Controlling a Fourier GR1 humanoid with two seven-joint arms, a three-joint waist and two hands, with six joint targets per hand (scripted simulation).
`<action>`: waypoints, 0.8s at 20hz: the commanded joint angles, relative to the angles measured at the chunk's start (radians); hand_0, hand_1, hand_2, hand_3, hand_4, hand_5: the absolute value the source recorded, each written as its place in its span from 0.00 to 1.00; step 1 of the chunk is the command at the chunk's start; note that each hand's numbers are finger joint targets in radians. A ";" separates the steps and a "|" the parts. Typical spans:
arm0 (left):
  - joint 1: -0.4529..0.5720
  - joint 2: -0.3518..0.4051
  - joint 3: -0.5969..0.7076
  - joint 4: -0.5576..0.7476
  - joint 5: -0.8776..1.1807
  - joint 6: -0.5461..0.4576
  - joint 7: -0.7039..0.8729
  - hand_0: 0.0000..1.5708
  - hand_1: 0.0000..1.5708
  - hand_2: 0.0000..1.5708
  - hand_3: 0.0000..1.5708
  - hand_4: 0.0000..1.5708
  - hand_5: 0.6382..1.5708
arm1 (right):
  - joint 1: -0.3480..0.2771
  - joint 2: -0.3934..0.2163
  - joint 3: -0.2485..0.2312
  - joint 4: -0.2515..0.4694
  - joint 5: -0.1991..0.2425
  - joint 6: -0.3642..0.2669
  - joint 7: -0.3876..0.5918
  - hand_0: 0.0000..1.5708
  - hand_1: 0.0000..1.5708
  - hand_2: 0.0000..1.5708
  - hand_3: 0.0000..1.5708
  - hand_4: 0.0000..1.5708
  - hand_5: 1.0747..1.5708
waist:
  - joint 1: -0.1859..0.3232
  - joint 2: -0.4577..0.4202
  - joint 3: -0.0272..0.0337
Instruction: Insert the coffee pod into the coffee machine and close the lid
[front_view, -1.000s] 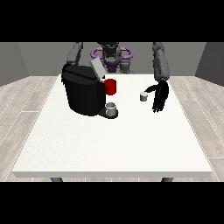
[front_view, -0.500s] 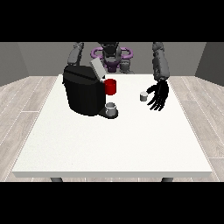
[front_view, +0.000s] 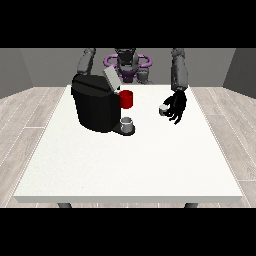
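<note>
1. Black coffee machine stands at the left of the white table, its grey lid raised and tilted back. A small grey cup sits on the machine's tray; the machine's red pod holder is just above the cup.
2. At the view's left only an upper arm shows behind the machine; that hand is not visible.
3. Coffee pod, small and pale, rests on the table well right of the machine.
4. Hand at the view's right is just beside the pod, fingers pointing down and spread; contact cannot be confirmed, and no pinch is evident.
5. Risk, as judged: fingers closing off-centre could tip or roll the pod away. During transfer, the hand could strike the red pod holder or knock the raised lid shut early.
</note>
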 joint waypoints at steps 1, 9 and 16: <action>-0.001 -0.081 -0.035 0.000 -0.006 -0.040 -0.004 0.80 0.80 0.84 0.77 0.04 1.00 | -0.036 -0.014 -0.053 0.069 -0.027 -0.005 -0.015 0.00 0.00 0.00 0.00 0.26 1.00 | 0.035 -0.016 -0.0119; -0.003 -0.067 0.002 0.014 0.006 -0.022 -0.127 0.99 0.99 0.97 0.91 0.45 1.00 | 0.008 -0.048 -0.081 0.090 -0.066 0.047 -0.042 0.00 0.00 0.00 0.00 0.22 1.00 | 0.041 -0.045 -0.0122; -0.062 -0.086 0.027 0.032 0.005 -0.059 -0.093 0.92 0.92 0.90 0.83 0.39 1.00 | 0.028 -0.052 -0.081 0.163 -0.065 0.067 -0.082 0.00 0.00 0.00 0.00 0.18 1.00 | 0.050 -0.103 -0.0121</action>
